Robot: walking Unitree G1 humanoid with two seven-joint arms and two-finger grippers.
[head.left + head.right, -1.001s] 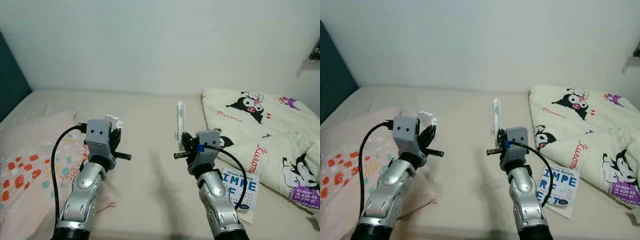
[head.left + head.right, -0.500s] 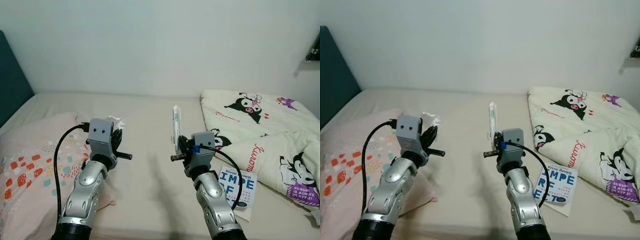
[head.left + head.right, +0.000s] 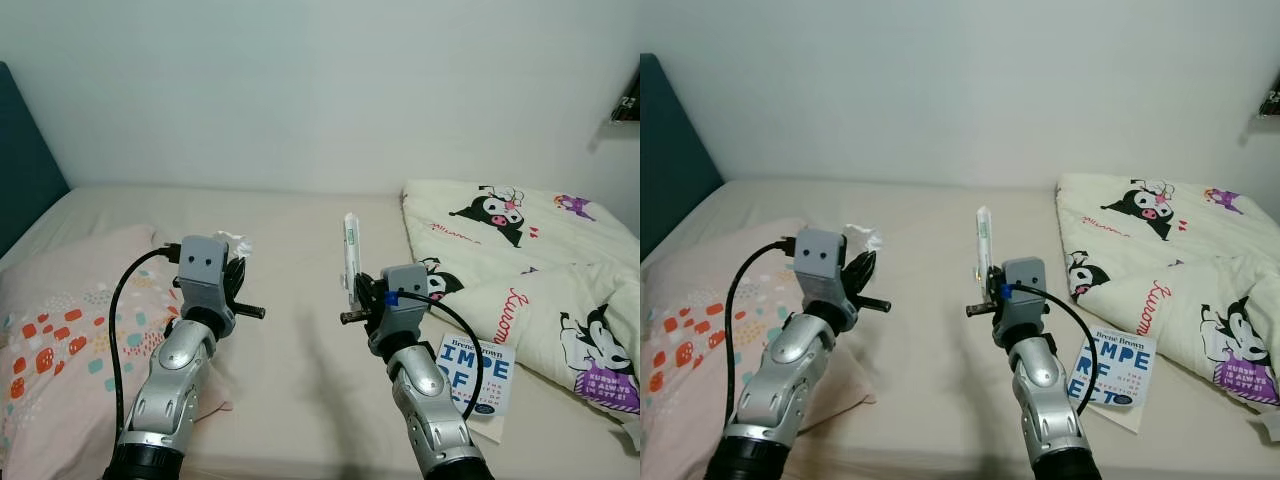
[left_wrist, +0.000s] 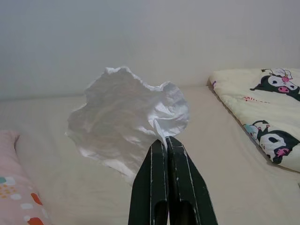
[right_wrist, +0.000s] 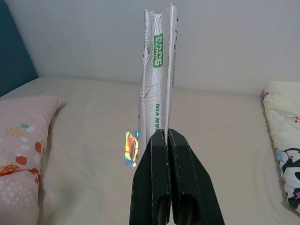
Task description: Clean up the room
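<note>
Both grippers are raised over the bed with litter already in hand, so the picking-up part of the cleanup looks done for these two pieces. The left gripper (image 4: 167, 140), left of centre in the eye views, has its two black fingers pressed together on a crumpled white tissue (image 4: 126, 110), which billows out beyond the fingertips. The right gripper (image 5: 165, 133), just right of centre, is likewise clamped tight on the lower edge of a flattened white wrapper with green print (image 5: 158, 75), which stands upright above the fingers and reaches to about mid-height of the frame in the eye views. Neither item touches the beige bed sheet (image 3: 300, 260); both are carried clear of it. What remains, as far as can be judged, is disposal: no bin appears anywhere in view, so the robot likely has to turn away and find one before it can drop the two pieces. Other things are left on the bed as well: a book with a blue and white cover (image 3: 478, 372) lies at lower right, half tucked against the rumpled cartoon-print quilt (image 3: 530, 260) that fills the right side, and a pink patterned pillow (image 3: 60, 330) sits at lower left. The quilt looks unmade, so tidying is roughly at an early to middle stage
</note>
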